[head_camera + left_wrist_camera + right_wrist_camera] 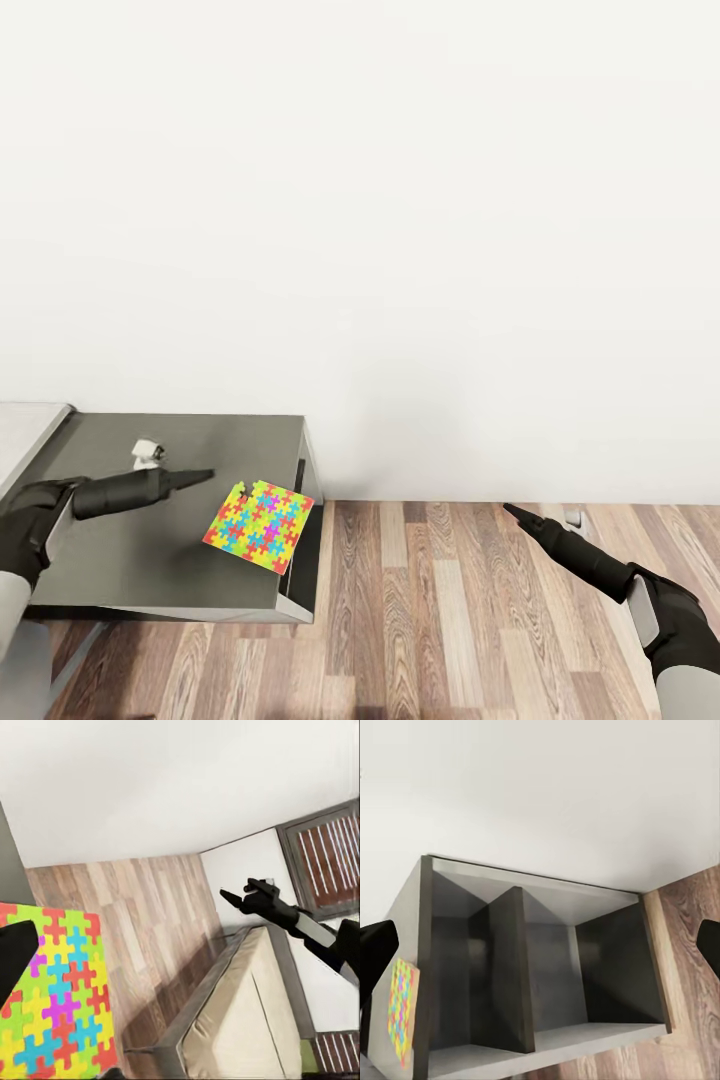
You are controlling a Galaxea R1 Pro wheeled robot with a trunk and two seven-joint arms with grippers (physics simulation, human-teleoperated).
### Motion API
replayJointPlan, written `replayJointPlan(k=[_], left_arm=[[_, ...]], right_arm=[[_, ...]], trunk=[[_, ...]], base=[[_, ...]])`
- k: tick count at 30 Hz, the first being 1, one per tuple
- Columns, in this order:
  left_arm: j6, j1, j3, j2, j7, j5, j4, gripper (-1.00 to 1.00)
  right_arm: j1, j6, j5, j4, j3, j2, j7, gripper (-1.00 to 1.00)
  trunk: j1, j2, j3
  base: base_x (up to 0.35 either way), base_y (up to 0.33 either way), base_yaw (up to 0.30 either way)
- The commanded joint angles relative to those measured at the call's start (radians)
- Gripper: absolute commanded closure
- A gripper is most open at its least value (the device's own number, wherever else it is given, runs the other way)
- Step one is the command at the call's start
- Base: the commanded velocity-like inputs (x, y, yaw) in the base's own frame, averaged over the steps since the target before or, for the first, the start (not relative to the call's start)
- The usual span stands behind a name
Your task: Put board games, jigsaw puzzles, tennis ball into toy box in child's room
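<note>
A white wall (pixel 400 200) and plank floor (pixel 450 620) take up most of the head view. At the left stands the dark cabinet end of the table (pixel 120 570), its open shelves seen from the right wrist. One jigsaw puzzle (pixel 258 512) lies flat at the top's right edge, one corner overhanging. The left gripper (pixel 200 476) hovers just beside it, wide open and empty; the right gripper (pixel 512 511) hangs over the floor, well apart, its state unclear. The step looks like fetching this puzzle, so the left claw must next pinch the overhanging edge.

Cut off and unclear for you

Your table (pixel 150 590) runs off the left edge; the small white object (pixel 148 453) is too small to identify.
</note>
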Motion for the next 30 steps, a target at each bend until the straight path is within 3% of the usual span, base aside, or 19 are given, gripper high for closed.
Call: replayJointPlan(k=[1, 4, 6, 10, 30], left_arm=[[0.008, 0.016, 0.001, 0.002, -0.014, 0.001, 0.0, -1.0], [0.009, 0.05, 0.028, 0.006, -0.014, 0.003, 0.001, -1.0], [0.012, 0.058, 0.064, 0.007, -0.014, 0.003, -0.001, -1.0], [0.013, 0.064, 0.095, 0.007, -0.014, 0.004, -0.003, -1.0], [0.019, 0.065, 0.107, 0.005, -0.014, 0.005, -0.038, -1.0]], right_arm=[[-0.001, 0.008, -0.004, 0.0, -0.002, 0.0, 0.002, -1.0], [-0.001, 0.01, -0.004, -0.004, -0.002, 0.0, 0.013, -1.0], [-0.001, 0.01, -0.004, -0.005, -0.002, 0.001, 0.037, -1.0], [-0.001, 0.01, -0.003, -0.006, -0.001, 0.001, 0.085, -1.0], [-0.001, 0.009, -0.004, -0.007, 0.0, 0.003, 0.124, -1.0]], trunk=[[0.001, -0.002, -0.001], [0.001, -0.002, 0.0], [0.001, -0.002, 0.002], [0.001, -0.002, 0.008], [0.001, -0.002, 0.041]], base=[[0.0, 0.0, 0.0], [0.0, 0.0, 0.0], [0.0, 0.0, 0.0], [0.0, 0.0, 0.0], [0.0, 0.0, 0.0]])
